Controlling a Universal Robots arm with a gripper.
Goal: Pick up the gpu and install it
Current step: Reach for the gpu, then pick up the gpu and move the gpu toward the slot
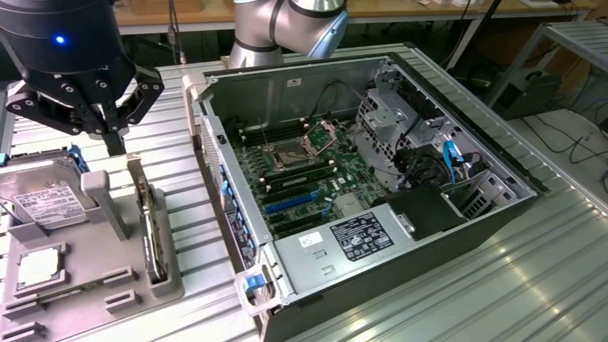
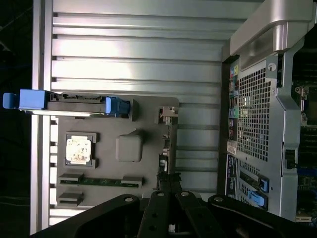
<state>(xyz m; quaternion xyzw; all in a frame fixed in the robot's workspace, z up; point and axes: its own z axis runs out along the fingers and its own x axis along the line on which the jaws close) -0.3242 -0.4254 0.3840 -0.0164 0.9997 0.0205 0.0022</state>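
Black robot gripper [image 1: 115, 146], fingers pinched shut on nothing, hung above one end of the thin green gpu card [image 1: 149, 235], which stood on edge in a slot of the grey plastic tray [image 1: 95, 285], beside the open silver-and-black computer case [image 1: 285, 92] on the ribbed metal table [image 1: 428, 299].

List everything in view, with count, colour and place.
computer case: one, black and silver, open, exterior view's right
motherboard: one, green, inside the case
table: one, ribbed silver, under everything
tray: one, grey, exterior view's left
hard drive: one, silver with blue rails, in the tray
CPU chip: one, silver, in the tray
gpu: one, dark, on edge in the tray's slot nearest the case
arm: one, grey, behind the case
gripper: one, black, above the tray, jaws shut
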